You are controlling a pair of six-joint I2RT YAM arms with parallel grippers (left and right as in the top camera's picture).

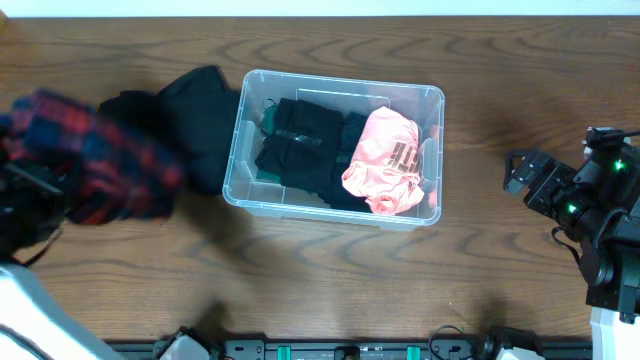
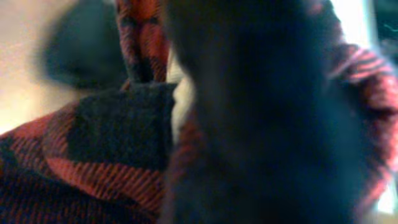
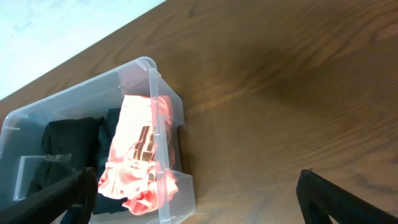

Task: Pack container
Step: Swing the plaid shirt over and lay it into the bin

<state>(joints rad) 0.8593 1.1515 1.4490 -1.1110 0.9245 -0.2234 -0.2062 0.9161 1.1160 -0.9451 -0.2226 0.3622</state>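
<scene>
Overhead: the clear container (image 1: 340, 82) sat mid-table (image 1: 400, 280). It held folded black clothing (image 1: 300, 140) and, at its right end, a pink garment (image 1: 385, 160). A dark garment (image 1: 195, 115) lay just beside its left wall. Further left was a red-and-blue plaid cloth (image 1: 100, 160), blurred. The right arm (image 1: 600, 210) stood well apart to the right.

Left wrist: plaid cloth filled the frame, out of focus. The left gripper was closed on the cloth.

Right wrist: the right gripper (image 3: 205, 199) was spread wide, nothing between its fingers, over bare wood near the container's pink end.
</scene>
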